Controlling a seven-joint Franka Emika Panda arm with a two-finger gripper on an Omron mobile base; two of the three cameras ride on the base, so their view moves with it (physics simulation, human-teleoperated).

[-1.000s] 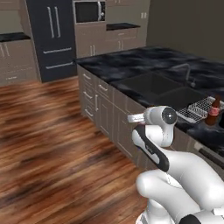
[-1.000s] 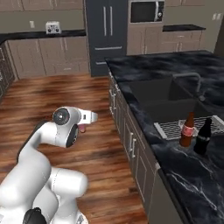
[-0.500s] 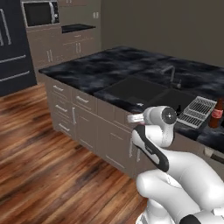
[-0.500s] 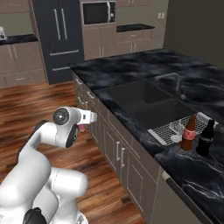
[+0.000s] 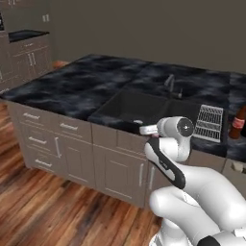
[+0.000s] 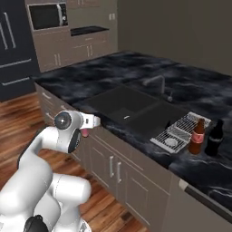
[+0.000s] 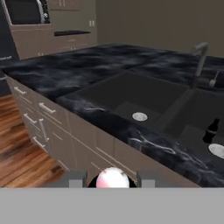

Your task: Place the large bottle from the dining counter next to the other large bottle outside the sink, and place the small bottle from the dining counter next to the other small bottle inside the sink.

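My gripper (image 7: 112, 179) is shut on the small pink bottle (image 7: 112, 178), held low in front of the cabinet fronts; from the right base view the gripper (image 6: 85, 132) hangs beside the folded arm. Ahead lies the black double sink (image 7: 131, 94). The tiny dark bottle (image 7: 211, 130) stands in its right basin near a silver drain (image 7: 217, 150). On the counter to the right of the sink, the brown red-labelled large bottle (image 6: 197, 137) stands upright close beside the tall black bottle (image 6: 214, 138). The dining counter is out of view.
A wire drying rack (image 6: 181, 130) lies between the sink and the two tall bottles. The curved faucet (image 6: 159, 86) rises behind the basins. Taupe drawers and doors (image 5: 62, 144) run under the black marble counter edge (image 7: 131, 135). Wood floor (image 5: 57, 211) stretches to the left.
The whole scene has shifted as the base moved: the sink counter now stands nearer and more square in front. The arm keeps its folded pose with the pink bottle gripped.
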